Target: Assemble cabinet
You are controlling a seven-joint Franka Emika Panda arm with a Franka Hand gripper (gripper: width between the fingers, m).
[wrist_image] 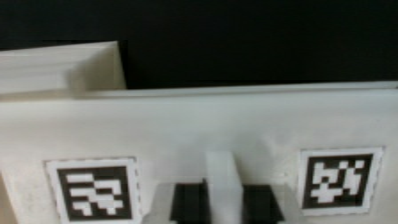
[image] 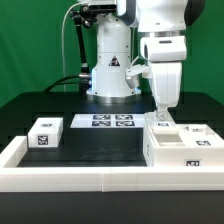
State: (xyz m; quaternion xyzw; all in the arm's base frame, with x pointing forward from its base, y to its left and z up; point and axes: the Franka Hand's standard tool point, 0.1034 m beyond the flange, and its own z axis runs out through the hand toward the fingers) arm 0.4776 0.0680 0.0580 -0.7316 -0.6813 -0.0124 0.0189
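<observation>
The cabinet (image: 186, 148) is the large white tagged box at the exterior view's right, near the front rail. My gripper (image: 163, 113) hangs straight down over its left end, fingertips at its top. In the wrist view the cabinet (wrist_image: 214, 120) fills the picture as a wide white panel with two black-and-white tags. My gripper (wrist_image: 224, 203) has its dark fingers (wrist_image: 187, 203) close together on either side of a thin white upright wall of the cabinet, pressed against it. A small white tagged block (image: 45, 133) lies at the exterior view's left, far from the gripper.
The marker board (image: 112, 121) lies flat in the middle, in front of the arm's base. A low white rail (image: 100, 180) edges the table's front and left. A second white surface (wrist_image: 63, 65) shows beyond the cabinet panel in the wrist view.
</observation>
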